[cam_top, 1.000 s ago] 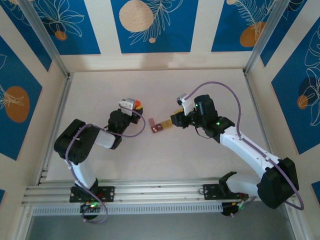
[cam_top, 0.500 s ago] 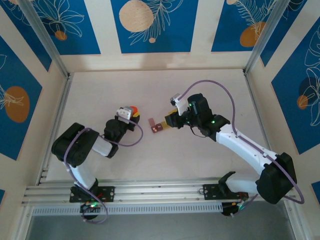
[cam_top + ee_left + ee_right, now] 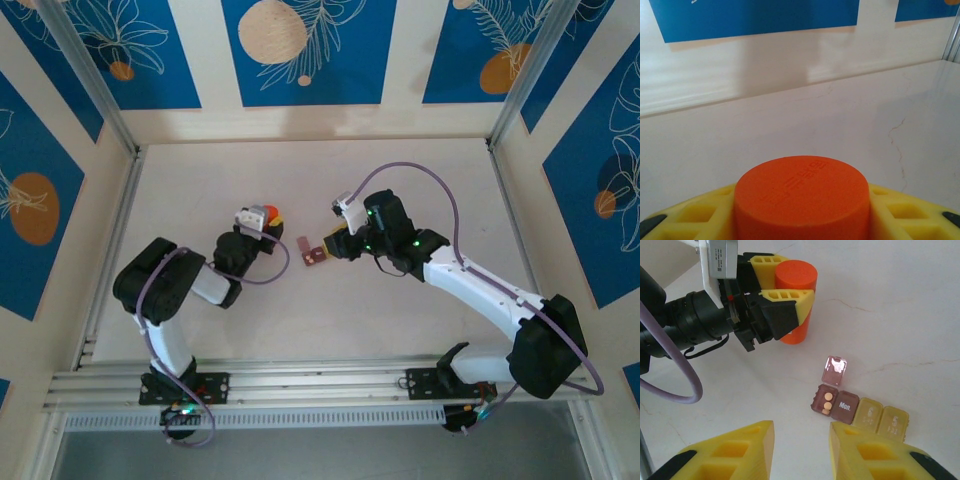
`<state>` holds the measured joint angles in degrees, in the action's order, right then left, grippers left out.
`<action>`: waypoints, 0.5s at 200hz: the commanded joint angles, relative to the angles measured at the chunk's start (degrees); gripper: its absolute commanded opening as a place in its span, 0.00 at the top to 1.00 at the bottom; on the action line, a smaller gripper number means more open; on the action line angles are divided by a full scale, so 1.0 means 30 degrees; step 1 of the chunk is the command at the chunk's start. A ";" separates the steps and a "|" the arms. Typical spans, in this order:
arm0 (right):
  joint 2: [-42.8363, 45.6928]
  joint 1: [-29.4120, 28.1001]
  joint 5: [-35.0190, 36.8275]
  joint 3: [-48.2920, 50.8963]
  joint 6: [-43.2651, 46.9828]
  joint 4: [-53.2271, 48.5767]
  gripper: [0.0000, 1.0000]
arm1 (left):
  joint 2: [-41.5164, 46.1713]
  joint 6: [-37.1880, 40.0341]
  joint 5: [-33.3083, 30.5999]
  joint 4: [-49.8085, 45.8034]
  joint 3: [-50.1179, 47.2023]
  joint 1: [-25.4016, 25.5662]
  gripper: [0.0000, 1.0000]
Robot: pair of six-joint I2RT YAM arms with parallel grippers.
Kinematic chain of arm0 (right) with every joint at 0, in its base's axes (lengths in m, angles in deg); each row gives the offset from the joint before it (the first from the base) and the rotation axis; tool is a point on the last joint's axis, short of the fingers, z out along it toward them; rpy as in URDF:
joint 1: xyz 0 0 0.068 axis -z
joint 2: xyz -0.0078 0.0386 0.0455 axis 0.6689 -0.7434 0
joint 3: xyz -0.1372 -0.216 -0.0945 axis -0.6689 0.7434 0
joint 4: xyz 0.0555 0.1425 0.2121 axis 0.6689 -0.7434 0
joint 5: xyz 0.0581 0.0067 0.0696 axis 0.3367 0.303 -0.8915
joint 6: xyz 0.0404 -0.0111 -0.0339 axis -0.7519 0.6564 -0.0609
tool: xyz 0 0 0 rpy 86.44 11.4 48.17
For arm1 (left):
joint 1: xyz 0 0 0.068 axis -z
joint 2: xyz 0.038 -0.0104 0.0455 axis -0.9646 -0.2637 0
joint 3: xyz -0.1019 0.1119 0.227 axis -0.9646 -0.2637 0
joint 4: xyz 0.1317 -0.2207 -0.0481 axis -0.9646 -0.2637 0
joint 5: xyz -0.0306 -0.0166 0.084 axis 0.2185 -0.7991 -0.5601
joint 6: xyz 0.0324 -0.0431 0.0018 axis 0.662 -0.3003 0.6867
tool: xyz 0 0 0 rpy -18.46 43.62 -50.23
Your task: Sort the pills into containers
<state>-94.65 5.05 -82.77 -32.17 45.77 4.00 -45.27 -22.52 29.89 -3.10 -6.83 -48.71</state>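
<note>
**White worktop (image 3: 400,180): containers (image 3: 860,410) just beyond the right hand (image 3: 801,435)**

The containers lie flat just past the right hand, which stands apart and empty. The left hand (image 3: 790,282) is clamped on an upright orange bottle (image 3: 801,200) near them.

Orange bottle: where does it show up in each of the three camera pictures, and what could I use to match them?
Top external: the orange bottle stands just left of the picture's centre.
Left wrist: the orange bottle is at bottom centre, very close, seen end on.
Right wrist: the orange bottle stands upright at the top, near the middle.
Shared landmark: the yellow fingers of the left gripper, clamped on either side of it.
</note>
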 commanded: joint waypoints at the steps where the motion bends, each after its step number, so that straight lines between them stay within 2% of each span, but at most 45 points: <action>1: 0.0176 -0.0167 0.0244 -0.0327 0.0242 -0.0110 0.66 | -0.0310 -0.0517 0.0080 0.1034 0.0033 0.0000 0.47; 31: 0.0104 -0.0208 0.0266 -0.0367 0.0213 -0.0071 0.66 | -0.0196 -0.0262 0.0431 0.1033 -0.0067 0.0012 0.45; 100: 0.0255 -0.0347 0.0347 -0.0245 0.0214 -0.0012 0.66 | 0.1122 -0.0782 -0.0499 0.1012 -0.1692 0.0790 0.43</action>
<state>-94.65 4.42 -82.24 -32.17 45.77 4.02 -44.38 -23.94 29.63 -3.12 -10.37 -47.88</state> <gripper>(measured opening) 0.342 0.567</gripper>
